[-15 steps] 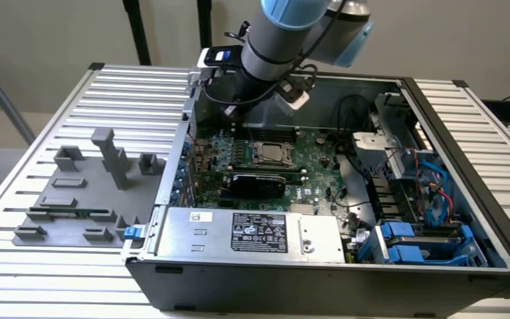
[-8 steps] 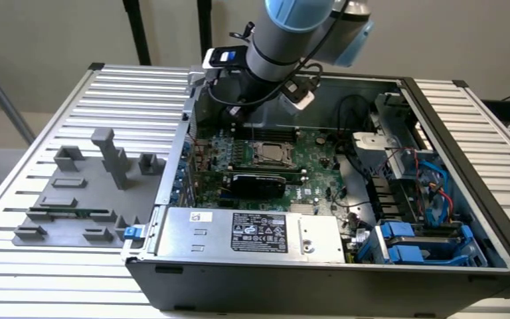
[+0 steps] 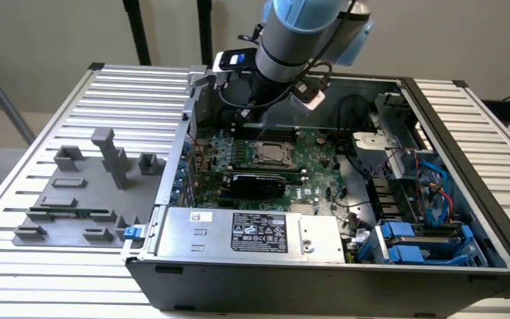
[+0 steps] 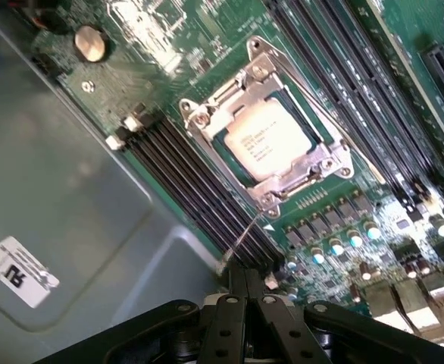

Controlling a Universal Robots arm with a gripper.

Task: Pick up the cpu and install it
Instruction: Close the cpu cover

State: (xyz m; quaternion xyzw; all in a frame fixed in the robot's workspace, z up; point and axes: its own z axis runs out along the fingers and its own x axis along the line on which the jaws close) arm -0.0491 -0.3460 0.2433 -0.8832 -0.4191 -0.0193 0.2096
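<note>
The cpu (image 4: 269,139) sits flat in the metal-framed socket (image 4: 207,121) of the green motherboard (image 4: 336,205), with rows of dark memory slots (image 4: 184,182) on both sides of it. The gripper (image 4: 246,282) hangs above the board just beside the socket, its jaws pressed fully together and holding nothing. In the exterior view the arm (image 3: 295,33) reaches down into the open computer case (image 3: 467,133), and the silver power supply (image 3: 246,232) lies near the case's front edge.

A ribbed aluminium-slat table (image 3: 140,86) carries the work. Directly on it rest an open grey computer case (image 3: 326,282), towards the exterior view's right, and a grey fixture block (image 3: 82,199) with upright posts, just beside the case.
</note>
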